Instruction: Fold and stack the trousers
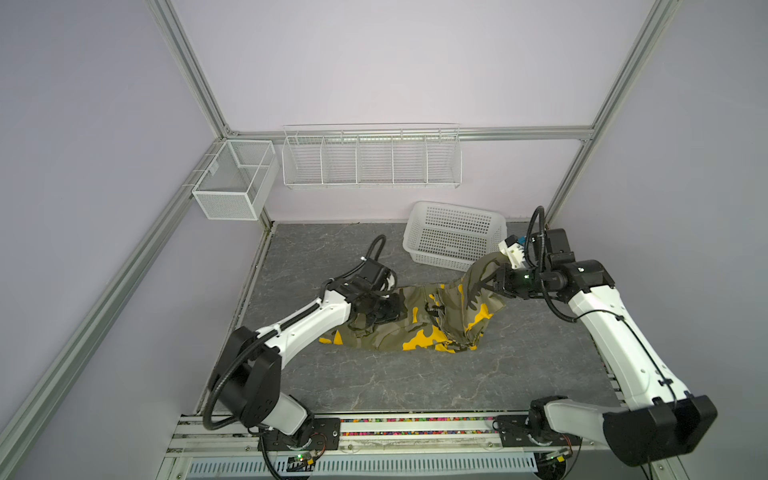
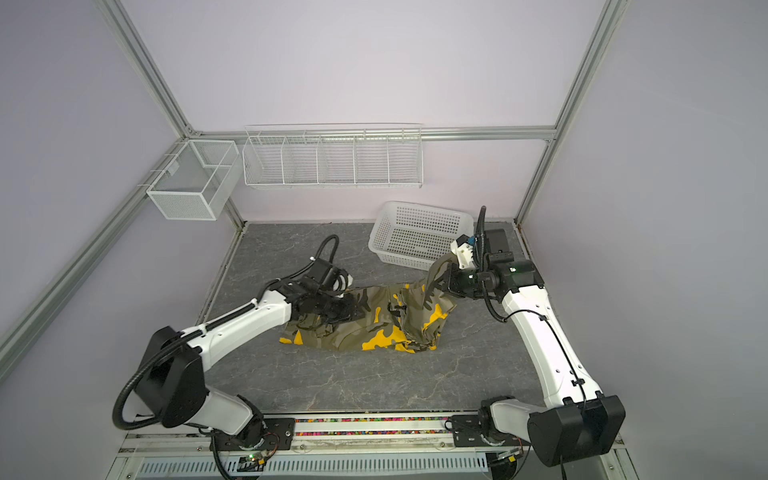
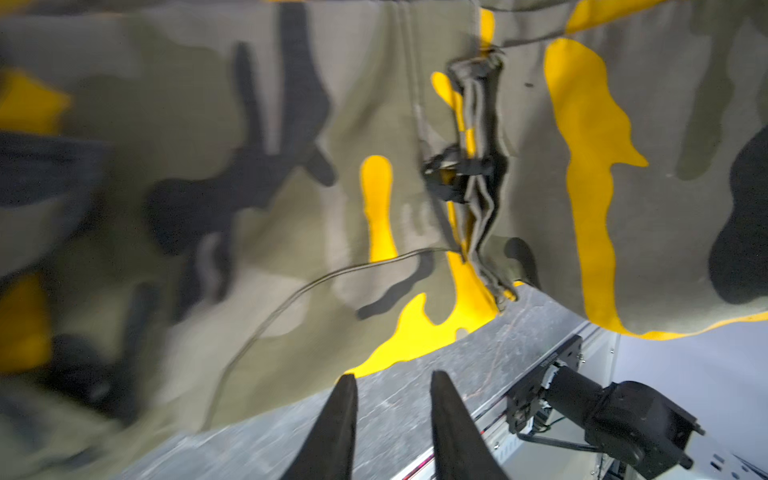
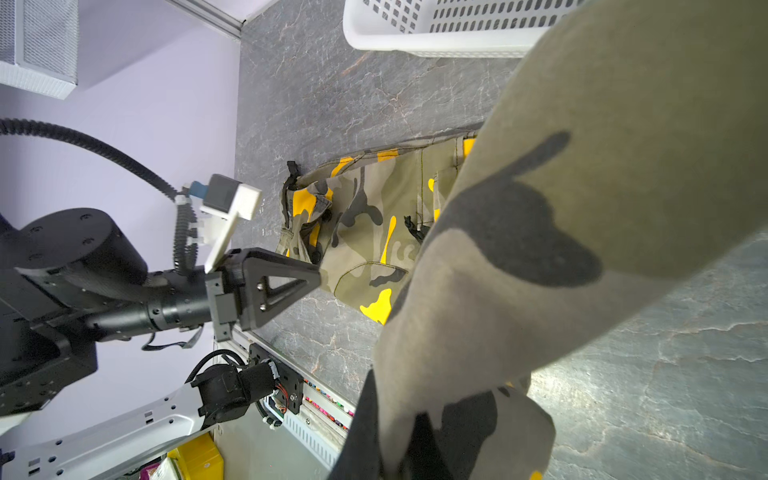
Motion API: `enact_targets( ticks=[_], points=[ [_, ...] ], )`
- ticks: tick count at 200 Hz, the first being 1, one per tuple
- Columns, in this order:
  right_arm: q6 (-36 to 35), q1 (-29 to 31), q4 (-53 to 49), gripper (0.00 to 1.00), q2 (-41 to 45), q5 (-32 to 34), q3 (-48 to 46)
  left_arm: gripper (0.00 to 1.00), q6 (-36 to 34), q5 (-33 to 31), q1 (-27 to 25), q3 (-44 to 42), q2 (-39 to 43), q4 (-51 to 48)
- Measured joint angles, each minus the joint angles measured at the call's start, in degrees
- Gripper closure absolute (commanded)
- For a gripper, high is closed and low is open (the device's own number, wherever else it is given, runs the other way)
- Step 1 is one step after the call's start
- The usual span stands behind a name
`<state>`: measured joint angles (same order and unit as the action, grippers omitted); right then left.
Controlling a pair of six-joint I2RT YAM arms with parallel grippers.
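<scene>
Well left of the basket (image 1: 436, 257), the left hand (image 3: 394, 375) hangs over the far end of the trousers (image 1: 415, 328), released and holding nothing. The trousers lie rumpled on the counter (image 1: 374, 382) in front of the basket. Beside the basket's front, the right hand (image 1: 496, 284) is clenched on a raised leg.

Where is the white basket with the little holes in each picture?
Top view: the basket sits at the back of the table, right of the middle.
Top view: the basket again, same spot.
Left wrist view: not in it.
Right wrist view: the basket is on the table beyond the lifted trousers, which hide part of it.
Shared landmark: the trousers show in all four views.
</scene>
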<state>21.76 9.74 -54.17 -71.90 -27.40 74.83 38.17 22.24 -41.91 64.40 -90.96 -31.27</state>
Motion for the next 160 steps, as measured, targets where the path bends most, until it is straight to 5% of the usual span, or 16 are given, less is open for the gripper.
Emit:
enact_targets(
  ticks=[50, 110, 160],
  points=[
    [-0.33, -4.09, 0.11, 0.93, 0.42, -3.58, -0.39, 0.77, 1.7, 2.89, -8.28, 7.02, -14.43, 8.31],
    [1.55, -5.57, 1.31, 0.93, 1.57, -8.35, -0.35, 0.85, -0.59, 3.17, -9.11, 7.82, -21.27, 8.44],
    [9.73, -2.8, 9.33, 0.93, 2.69, -13.2, -0.46, 0.86, -1.36, 3.43, -9.11, 9.16, -24.57, 10.51]
  ],
)
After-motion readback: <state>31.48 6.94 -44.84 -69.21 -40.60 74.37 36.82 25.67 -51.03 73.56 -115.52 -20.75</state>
